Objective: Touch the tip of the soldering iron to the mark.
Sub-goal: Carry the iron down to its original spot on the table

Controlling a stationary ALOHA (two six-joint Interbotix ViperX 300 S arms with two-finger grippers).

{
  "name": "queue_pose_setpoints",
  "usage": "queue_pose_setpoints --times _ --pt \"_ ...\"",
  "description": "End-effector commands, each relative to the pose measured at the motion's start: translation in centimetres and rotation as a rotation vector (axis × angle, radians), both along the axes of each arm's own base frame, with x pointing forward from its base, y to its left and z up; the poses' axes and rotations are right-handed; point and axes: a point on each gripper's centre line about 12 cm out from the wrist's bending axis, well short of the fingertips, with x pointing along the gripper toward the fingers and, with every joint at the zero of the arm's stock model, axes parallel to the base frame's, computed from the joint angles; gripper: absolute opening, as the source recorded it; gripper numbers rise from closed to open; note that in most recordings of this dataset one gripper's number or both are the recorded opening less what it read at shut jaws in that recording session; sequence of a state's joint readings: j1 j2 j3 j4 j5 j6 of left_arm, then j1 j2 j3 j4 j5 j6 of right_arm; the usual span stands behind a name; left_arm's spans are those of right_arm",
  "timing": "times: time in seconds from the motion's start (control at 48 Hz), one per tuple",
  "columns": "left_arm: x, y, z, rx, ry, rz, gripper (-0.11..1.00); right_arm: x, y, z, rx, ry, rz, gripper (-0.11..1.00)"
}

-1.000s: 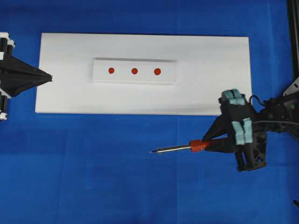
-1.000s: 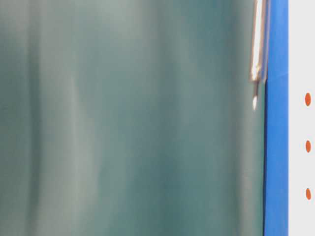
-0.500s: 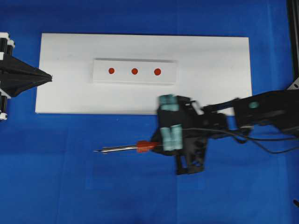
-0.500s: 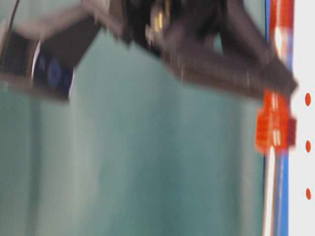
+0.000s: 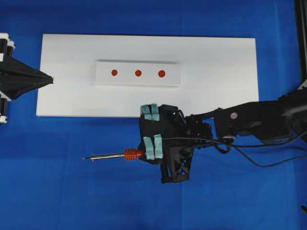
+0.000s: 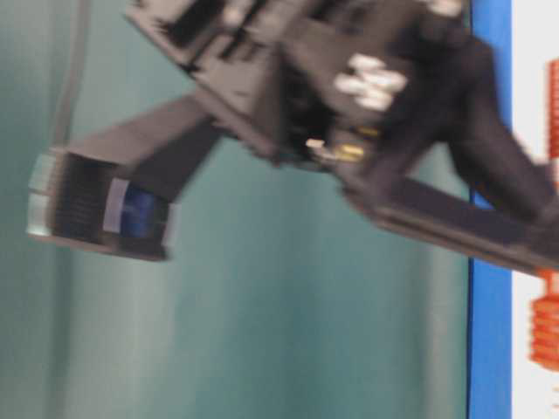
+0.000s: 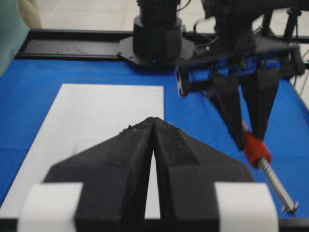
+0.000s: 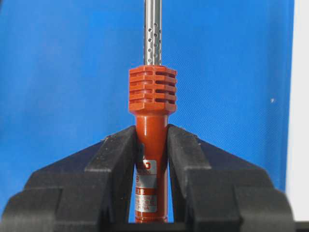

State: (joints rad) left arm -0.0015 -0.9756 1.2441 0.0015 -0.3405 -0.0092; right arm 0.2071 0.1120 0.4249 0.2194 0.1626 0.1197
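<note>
Right gripper [image 5: 144,154] clamps the soldering iron [image 5: 115,155] (tip pointing left); the mark [image 5: 138,73] lies well apart, above on white block [image 5: 103,76].

A flat white rectangular board [image 5: 216,57] lies on the blue cloth-covered table [image 5: 72,191]. A smaller white block [image 5: 138,80] carrying 2 outer red dots sits on the board's middle.

In the overhead frame my right gripper [image 5: 140,154] sits lower centre, over the blue cloth [image 5: 57,191], with the orange-handled, silver-shafted soldering iron [image 5: 111,155] jutting from it toward the left. Above it, in the upper middle, lies the flat white board [image 5: 216,86]; on it rests the small white block [image 5: 138,81], bearing the middle red dot [image 5: 138,73]. My left gripper [image 5: 52,79] sits at the board's left edge.
</note>
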Motion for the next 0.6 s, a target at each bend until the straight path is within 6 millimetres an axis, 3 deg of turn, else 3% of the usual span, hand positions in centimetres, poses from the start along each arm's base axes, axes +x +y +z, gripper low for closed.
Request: queue_pose_setpoints --times 0.0,0.25,0.583 --pt "0.1 0.0 0.5 0.000 -0.015 0.001 0.00 0.4 0.3 -0.5 0.018 -0.038 -0.018 0.06" --pt "0.1 0.0 0.5 0.001 -0.015 0.001 0.00 1.1 1.7 -5.1 0.062 -0.015 -0.059 0.06" --pt "0.2 0.0 0.3 0.001 -0.011 0.001 0.00 1.5 2.6 -7.5 0.085 0.030 -0.077 0.06"
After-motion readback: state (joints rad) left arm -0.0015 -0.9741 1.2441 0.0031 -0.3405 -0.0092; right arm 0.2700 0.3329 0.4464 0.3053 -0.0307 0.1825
